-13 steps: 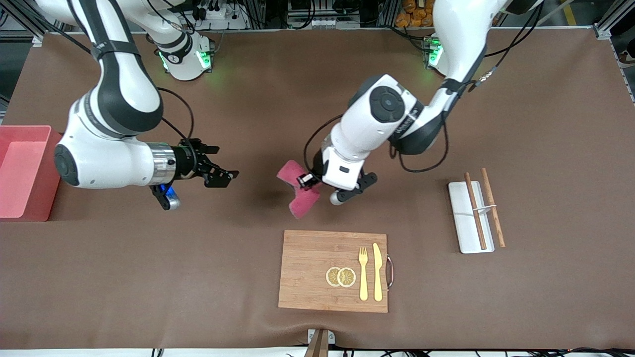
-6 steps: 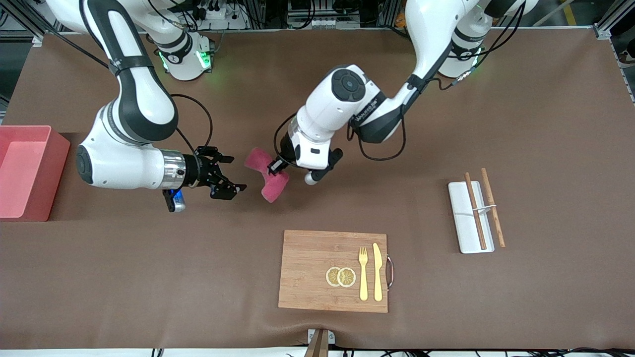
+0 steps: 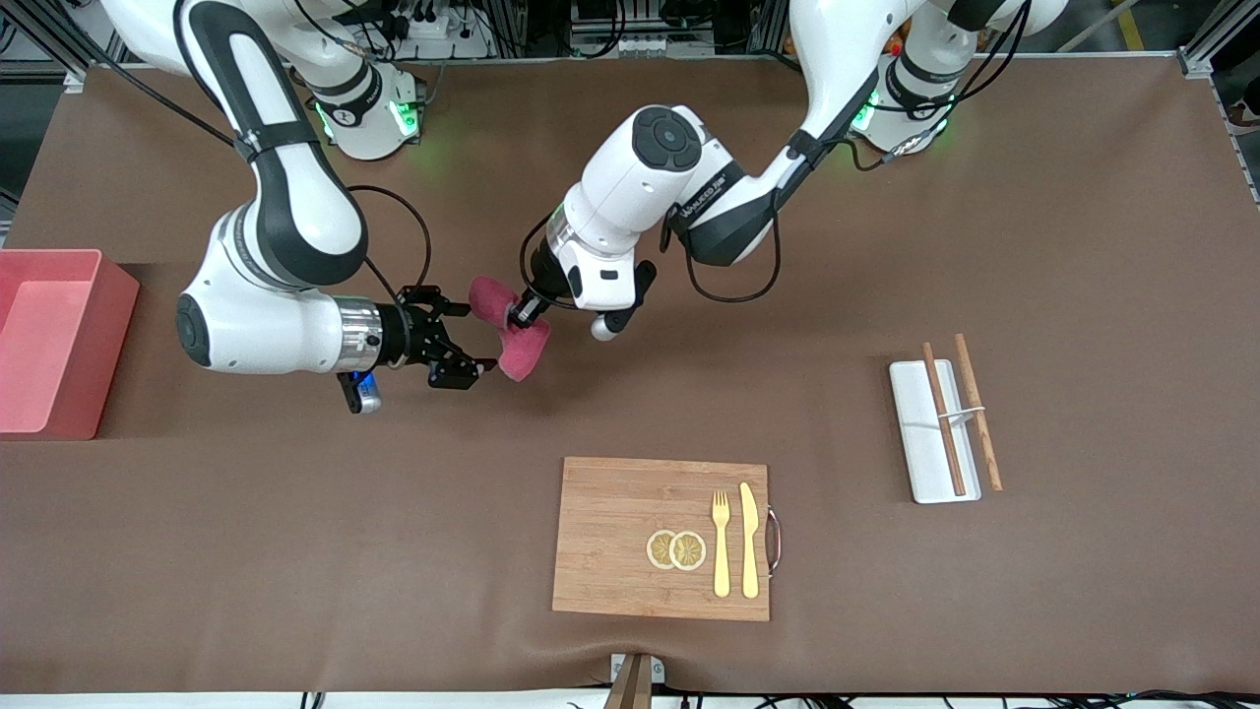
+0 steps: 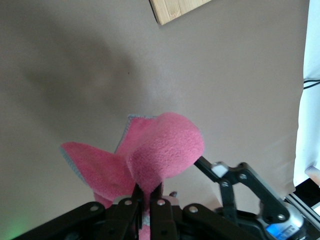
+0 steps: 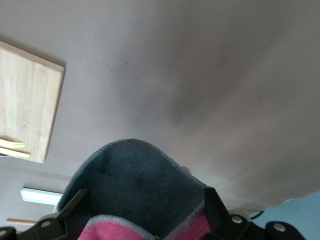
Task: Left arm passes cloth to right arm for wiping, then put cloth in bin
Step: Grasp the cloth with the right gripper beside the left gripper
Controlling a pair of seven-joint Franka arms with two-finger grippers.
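The cloth [image 3: 504,333] hangs in the air over the bare table, pinched in the middle, its two magenta lobes spreading out. My left gripper [image 3: 516,317] is shut on it; the left wrist view shows the pink fold [image 4: 162,150] rising from the closed fingers [image 4: 134,200]. My right gripper [image 3: 472,338] is open and meets it from the bin's end. In the right wrist view the cloth's dark grey face [image 5: 135,185] fills the gap between the spread fingers [image 5: 216,207]. The pink bin [image 3: 44,345] stands at the right arm's end of the table.
A wooden cutting board [image 3: 620,537] lies nearer the front camera with lemon slices [image 3: 675,549], a fork [image 3: 721,542] and a knife [image 3: 750,540]. A white tray [image 3: 920,443] with chopsticks [image 3: 976,412] lies toward the left arm's end.
The left arm carried the cloth toward the right arm's end while the right gripper advanced to meet it. The cloth now sits between the right gripper's open fingers.
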